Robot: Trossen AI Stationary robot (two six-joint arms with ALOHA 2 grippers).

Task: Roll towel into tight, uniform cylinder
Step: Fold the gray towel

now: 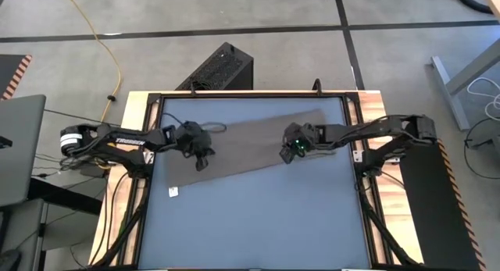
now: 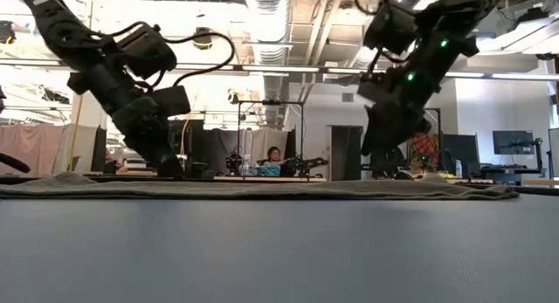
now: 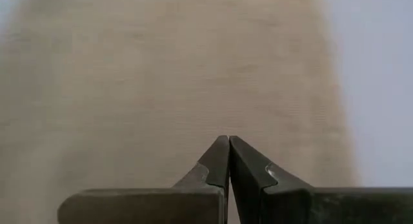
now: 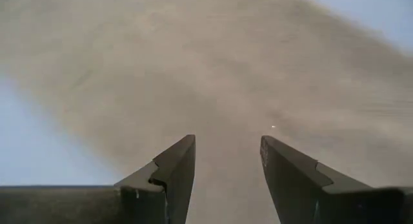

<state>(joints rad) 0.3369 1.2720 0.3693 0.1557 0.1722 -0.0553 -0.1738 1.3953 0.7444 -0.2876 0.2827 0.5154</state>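
The taupe towel [image 1: 250, 146] lies spread flat on the blue-grey tabletop, slanting from near left to far right, with a small white tag [image 1: 173, 192] at its near left corner. My left gripper [image 1: 201, 160] is shut over the towel's left part, its tips [image 3: 229, 139] slanting down at the cloth [image 3: 161, 88]. My right gripper [image 1: 287, 154] stands open over the towel's right part, with mostly cloth [image 4: 226, 69] showing past its fingers [image 4: 227, 143]. In the low view the towel [image 2: 262, 189] is a low flat band below both grippers' fingertips.
Bare tabletop [image 1: 258, 224] stretches from the towel to the near edge. A black box [image 1: 219, 68] stands on the floor beyond the far edge. Black rails [image 1: 131, 146] frame the table. A person [image 2: 273, 159] sits far back in the room.
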